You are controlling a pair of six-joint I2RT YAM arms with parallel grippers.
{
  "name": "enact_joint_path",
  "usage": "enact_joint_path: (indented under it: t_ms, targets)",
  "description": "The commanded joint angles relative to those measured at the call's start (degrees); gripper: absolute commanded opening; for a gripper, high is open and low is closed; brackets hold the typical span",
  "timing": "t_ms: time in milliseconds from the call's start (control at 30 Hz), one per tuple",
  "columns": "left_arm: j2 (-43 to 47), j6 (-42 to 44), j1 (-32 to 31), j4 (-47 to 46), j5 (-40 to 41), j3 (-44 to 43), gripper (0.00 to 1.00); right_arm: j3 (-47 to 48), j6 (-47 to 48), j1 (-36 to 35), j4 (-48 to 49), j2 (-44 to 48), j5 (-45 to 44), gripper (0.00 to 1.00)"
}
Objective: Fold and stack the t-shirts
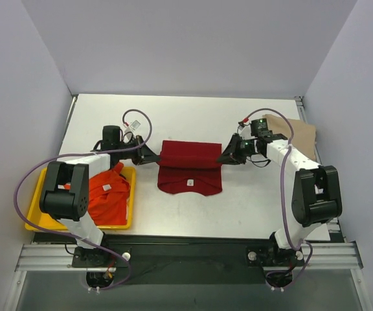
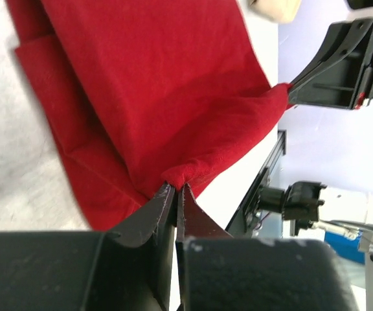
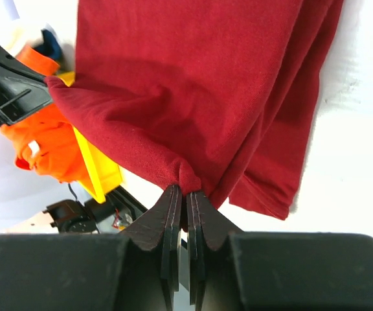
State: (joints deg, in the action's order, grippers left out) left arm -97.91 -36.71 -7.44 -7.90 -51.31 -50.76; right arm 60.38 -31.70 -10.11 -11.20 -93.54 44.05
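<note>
The dark red t-shirt [image 1: 190,167] lies in the middle of the table, its far part lifted and stretched between both grippers. My left gripper [image 1: 155,157] is shut on its left corner, seen close in the left wrist view [image 2: 175,186]. My right gripper [image 1: 224,157] is shut on its right corner, seen in the right wrist view [image 3: 187,189]. The shirt's near part with a small white label rests flat on the table. An orange t-shirt [image 1: 107,194] lies bunched in the yellow tray [image 1: 37,194]. A tan t-shirt [image 1: 301,135] lies at the far right.
The yellow tray sits at the near left by the left arm's base. The table's right edge has a metal rail [image 1: 301,103] beside the tan shirt. Grey walls close in the back and sides.
</note>
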Motion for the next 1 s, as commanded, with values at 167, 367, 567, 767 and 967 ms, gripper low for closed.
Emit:
enact_joint_path:
  t_ms: [167, 367, 567, 767, 967]
  targets:
    - [2.1, 11.4, 0.2, 14.3, -3.7, -2.9, 0.23, -0.8, 4.8, -1.8, -6.8, -1.1, -0.5, 0.0]
    - [3.0, 19.4, -0.2, 26.1, -5.8, -4.3, 0.42, -2.2, 8.6, -2.5, -10.4, -1.6, -1.3, 0.09]
    - [4.4, 24.5, -0.1, 35.3, -7.5, -7.8, 0.54, -4.0, 17.2, -5.4, -18.9, -1.1, -4.1, 0.44]
    - [5.1, 23.4, -0.1, 35.7, -7.0, -10.8, 0.54, -4.0, 17.6, -5.3, -20.2, 2.6, -7.6, 0.5]
    - [0.2, 19.1, -0.2, 30.6, -1.4, -15.7, 0.54, 2.5, 16.7, -4.7, -20.0, 0.9, -9.9, 0.5]
